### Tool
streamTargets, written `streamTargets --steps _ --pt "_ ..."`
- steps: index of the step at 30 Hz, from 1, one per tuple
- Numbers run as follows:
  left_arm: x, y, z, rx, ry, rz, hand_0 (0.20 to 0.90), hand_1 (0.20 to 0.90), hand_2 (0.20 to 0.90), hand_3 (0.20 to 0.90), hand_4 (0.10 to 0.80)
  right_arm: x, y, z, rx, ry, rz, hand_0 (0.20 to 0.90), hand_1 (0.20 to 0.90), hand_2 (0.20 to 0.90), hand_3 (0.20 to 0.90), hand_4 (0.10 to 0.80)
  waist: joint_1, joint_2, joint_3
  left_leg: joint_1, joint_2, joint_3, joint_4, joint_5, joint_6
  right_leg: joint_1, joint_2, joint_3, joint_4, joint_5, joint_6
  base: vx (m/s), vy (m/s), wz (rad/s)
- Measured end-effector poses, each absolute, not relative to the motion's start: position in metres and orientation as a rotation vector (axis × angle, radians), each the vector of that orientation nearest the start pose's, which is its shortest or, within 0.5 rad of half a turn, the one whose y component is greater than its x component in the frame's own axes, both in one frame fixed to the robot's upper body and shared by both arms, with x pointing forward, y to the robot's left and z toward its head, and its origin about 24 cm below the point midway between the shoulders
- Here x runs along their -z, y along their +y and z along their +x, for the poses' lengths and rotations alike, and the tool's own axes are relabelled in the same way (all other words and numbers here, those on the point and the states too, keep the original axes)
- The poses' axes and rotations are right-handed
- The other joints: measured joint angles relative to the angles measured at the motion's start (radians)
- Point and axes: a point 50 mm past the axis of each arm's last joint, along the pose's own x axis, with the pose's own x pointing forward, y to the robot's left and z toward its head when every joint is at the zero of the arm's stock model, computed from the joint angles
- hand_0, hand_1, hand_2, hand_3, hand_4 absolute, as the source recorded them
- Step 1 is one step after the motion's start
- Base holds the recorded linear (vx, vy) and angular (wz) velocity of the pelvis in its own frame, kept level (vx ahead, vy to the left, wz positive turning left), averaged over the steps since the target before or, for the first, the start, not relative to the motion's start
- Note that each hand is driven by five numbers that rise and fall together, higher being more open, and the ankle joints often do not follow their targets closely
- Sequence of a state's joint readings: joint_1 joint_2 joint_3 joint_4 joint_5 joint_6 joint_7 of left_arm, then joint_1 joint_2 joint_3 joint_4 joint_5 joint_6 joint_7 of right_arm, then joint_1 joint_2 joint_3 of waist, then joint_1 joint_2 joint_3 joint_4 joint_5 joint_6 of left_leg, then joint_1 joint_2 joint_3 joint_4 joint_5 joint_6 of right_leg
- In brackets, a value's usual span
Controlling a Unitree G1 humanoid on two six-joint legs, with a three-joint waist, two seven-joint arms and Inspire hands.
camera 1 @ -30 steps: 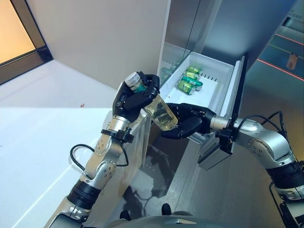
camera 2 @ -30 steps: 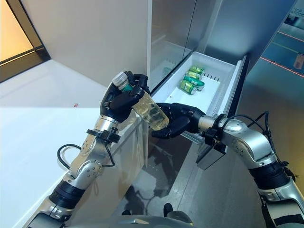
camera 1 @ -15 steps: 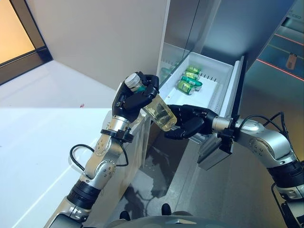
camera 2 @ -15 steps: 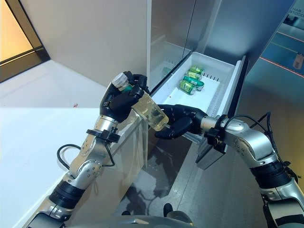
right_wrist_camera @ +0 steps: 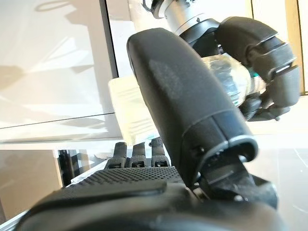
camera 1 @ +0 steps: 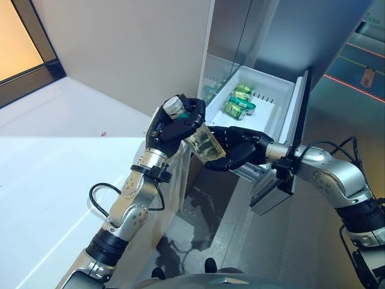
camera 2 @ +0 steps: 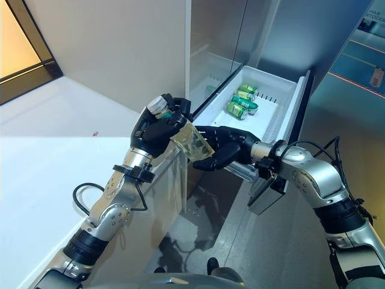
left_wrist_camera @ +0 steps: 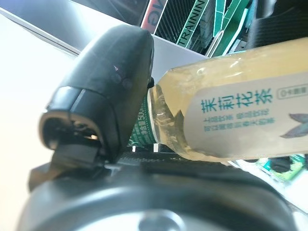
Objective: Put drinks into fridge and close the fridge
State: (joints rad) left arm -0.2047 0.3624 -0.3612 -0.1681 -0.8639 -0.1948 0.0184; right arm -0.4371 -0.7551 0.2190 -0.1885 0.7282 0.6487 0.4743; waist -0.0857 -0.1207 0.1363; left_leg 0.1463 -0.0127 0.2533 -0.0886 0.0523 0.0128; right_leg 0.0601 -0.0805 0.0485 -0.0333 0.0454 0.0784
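Observation:
A clear bottle of pale yellow drink [camera 1: 204, 144] with a white cap is tilted in the air in front of the open fridge drawer [camera 1: 283, 99]. My left hand [camera 1: 174, 126] is shut round its upper part, near the cap; its thumb [left_wrist_camera: 115, 82] lies beside the bottle [left_wrist_camera: 231, 106] in the left wrist view. My right hand [camera 1: 243, 150] comes from the right and cups the bottle's lower end, thumb above and relaxed fingers below. The right wrist view shows the bottle [right_wrist_camera: 132, 110] past the thumb. Green cans [camera 1: 239, 101] lie in the drawer.
The white drawer stands pulled out, with its dark front panel [camera 1: 302, 114] on the right. A white counter [camera 1: 48, 180] lies to the left, below my left arm. The grey fridge body [camera 1: 252, 30] rises behind the drawer. Glossy floor lies below.
My left hand has carried the bottle a little right and down. My right hand has stayed at the bottle's lower end.

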Motion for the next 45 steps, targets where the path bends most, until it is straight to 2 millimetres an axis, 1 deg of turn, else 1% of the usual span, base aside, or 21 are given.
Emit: streamTargets --steps 3,7,10,11,12,13,17,20,23,27,34,35,36,40,43,45 --pt "-0.127 0.117 0.267 0.436 -0.282 -0.531 0.300 0.300 0.300 0.200 0.100 -0.145 -0.163 0.288 -0.836 0.281 -0.139 0.900 0.900 0.900 0.900 0.800 0.000 0.000 0.000 0.000 0.000 0.000 0.000 0.001 0.001 0.000 0.000 0.000 0.000 0.001 0.000 0.000 0.000 0.00" --pt "-0.118 0.114 0.269 0.440 -0.241 -0.520 0.300 0.300 0.300 0.200 0.100 -0.135 -0.155 0.285 -0.870 0.329 -0.150 0.900 0.900 0.900 0.900 0.800 0.000 0.000 -0.014 0.000 0.000 0.001 0.000 -0.001 -0.001 0.000 0.000 0.000 -0.001 0.001 0.000 0.000 0.000 0.00" --pt "-0.115 0.113 0.270 0.445 -0.218 -0.512 0.300 0.300 0.300 0.200 0.100 -0.131 -0.154 0.283 -0.878 0.374 -0.149 0.900 0.900 0.900 0.900 0.800 -0.002 0.000 -0.015 0.000 0.000 0.001 0.000 -0.002 -0.004 0.000 0.000 0.001 -0.001 0.001 0.000 0.000 0.000 0.00" --pt "-0.112 0.112 0.270 0.448 -0.207 -0.510 0.300 0.300 0.300 0.200 0.100 -0.129 -0.155 0.282 -0.880 0.398 -0.148 0.827 0.827 0.827 0.815 0.715 -0.003 0.000 -0.017 0.000 0.000 0.001 0.000 -0.003 -0.004 0.000 0.000 0.002 -0.001 0.001 0.000 0.000 0.000 0.00" --pt "-0.111 0.111 0.269 0.450 -0.198 -0.508 0.300 0.300 0.300 0.200 0.100 -0.127 -0.155 0.282 -0.880 0.415 -0.147 0.651 0.651 0.651 0.609 0.509 -0.004 0.000 -0.018 0.000 0.000 0.001 0.000 -0.003 -0.005 -0.001 0.000 0.003 -0.001 0.001 0.000 0.000 0.000 0.00" --pt "-0.110 0.110 0.269 0.453 -0.192 -0.506 0.300 0.300 0.300 0.200 0.100 -0.126 -0.155 0.282 -0.881 0.426 -0.148 0.300 0.300 0.300 0.200 0.100 -0.004 0.000 -0.018 0.000 0.000 0.001 0.000 -0.003 -0.005 -0.001 0.000 0.003 -0.001 0.001 0.000 0.000 0.000 0.00" --pt "-0.106 0.105 0.267 0.476 -0.166 -0.498 0.300 0.300 0.300 0.200 0.100 -0.118 -0.153 0.280 -0.880 0.469 -0.155 0.300 0.300 0.300 0.200 0.100 -0.005 0.000 -0.019 0.000 -0.001 0.001 0.000 -0.003 -0.004 -0.001 0.000 0.004 -0.001 0.001 0.000 0.000 0.000 0.00" --pt "-0.100 0.106 0.270 0.465 -0.134 -0.486 0.300 0.300 0.300 0.200 0.100 -0.110 -0.146 0.278 -0.885 0.496 -0.161 0.300 0.300 0.300 0.200 0.100 -0.006 0.002 -0.021 0.001 -0.001 0.001 0.000 0.000 0.000 0.000 0.000 0.004 -0.001 0.001 0.000 0.000 0.000 0.00" --pt "-0.098 0.105 0.272 0.466 -0.115 -0.480 0.300 0.300 0.300 0.200 0.100 -0.103 -0.142 0.280 -0.845 0.507 -0.147 0.300 0.300 0.300 0.200 0.100 -0.004 0.002 -0.021 0.001 -0.001 0.001 0.000 0.000 -0.001 0.000 0.000 0.003 -0.001 0.002 0.000 0.000 0.000 0.00" --pt "-0.098 0.105 0.273 0.464 -0.116 -0.483 0.300 0.300 0.300 0.200 0.100 -0.101 -0.136 0.280 -0.825 0.504 -0.115 0.300 0.300 0.300 0.200 0.100 -0.003 0.002 -0.021 0.000 0.000 0.001 0.000 0.002 0.002 0.000 -0.001 0.003 -0.001 0.002 0.000 0.000 0.000 0.00" --pt "-0.099 0.104 0.273 0.485 -0.122 -0.477 0.300 0.300 0.300 0.200 0.100 -0.099 -0.133 0.279 -0.797 0.510 -0.098 0.300 0.300 0.300 0.200 0.100 -0.002 0.002 -0.021 0.000 0.000 0.000 0.000 0.003 0.002 0.001 -0.001 0.002 -0.001 0.002 0.000 0.000 0.000 0.00" --pt "-0.099 0.104 0.273 0.490 -0.125 -0.473 0.620 0.620 0.620 0.573 0.473 -0.099 -0.133 0.279 -0.797 0.510 -0.098 0.300 0.300 0.300 0.200 0.100 -0.002 0.002 -0.021 0.000 0.000 0.000 0.000 0.003 0.002 0.001 -0.001 0.002 -0.001 0.002 0.000 0.000 0.000 0.00" --pt "-0.100 0.104 0.273 0.495 -0.127 -0.471 0.900 0.900 0.900 0.900 0.800 -0.099 -0.133 0.279 -0.797 0.509 -0.098 0.300 0.300 0.300 0.200 0.100 -0.002 0.002 -0.021 0.000 0.000 0.000 0.000 0.003 0.002 0.001 -0.001 0.001 -0.001 0.002 0.000 0.000 0.000 0.00" --pt "-0.102 0.106 0.273 0.518 -0.155 -0.453 0.900 0.900 0.900 0.900 0.800 -0.100 -0.133 0.280 -0.796 0.488 -0.091 0.300 0.300 0.300 0.200 0.100 -0.003 0.002 -0.021 0.000 0.001 0.000 0.000 0.003 0.002 0.002 0.000 0.000 -0.002 0.002 0.000 0.024 -0.012 0.00" --pt "-0.107 0.108 0.272 0.531 -0.207 -0.436 0.900 0.900 0.900 0.900 0.800 -0.103 -0.132 0.281 -0.793 0.440 -0.088 0.300 0.300 0.300 0.200 0.100 -0.003 0.002 -0.021 0.000 0.003 0.000 0.000 0.005 0.002 0.002 0.001 0.000 -0.003 0.004 -0.002 0.001 -0.011 0.00" --pt "-0.109 0.110 0.272 0.535 -0.229 -0.430 0.900 0.900 0.900 0.900 0.800 -0.105 -0.132 0.282 -0.786 0.416 -0.095 0.300 0.300 0.300 0.200 0.100 -0.003 0.002 -0.021 0.000 0.009 0.000 0.000 0.005 0.001 0.003 0.003 -0.001 -0.005 0.004 -0.002 0.020 -0.031 0.00"
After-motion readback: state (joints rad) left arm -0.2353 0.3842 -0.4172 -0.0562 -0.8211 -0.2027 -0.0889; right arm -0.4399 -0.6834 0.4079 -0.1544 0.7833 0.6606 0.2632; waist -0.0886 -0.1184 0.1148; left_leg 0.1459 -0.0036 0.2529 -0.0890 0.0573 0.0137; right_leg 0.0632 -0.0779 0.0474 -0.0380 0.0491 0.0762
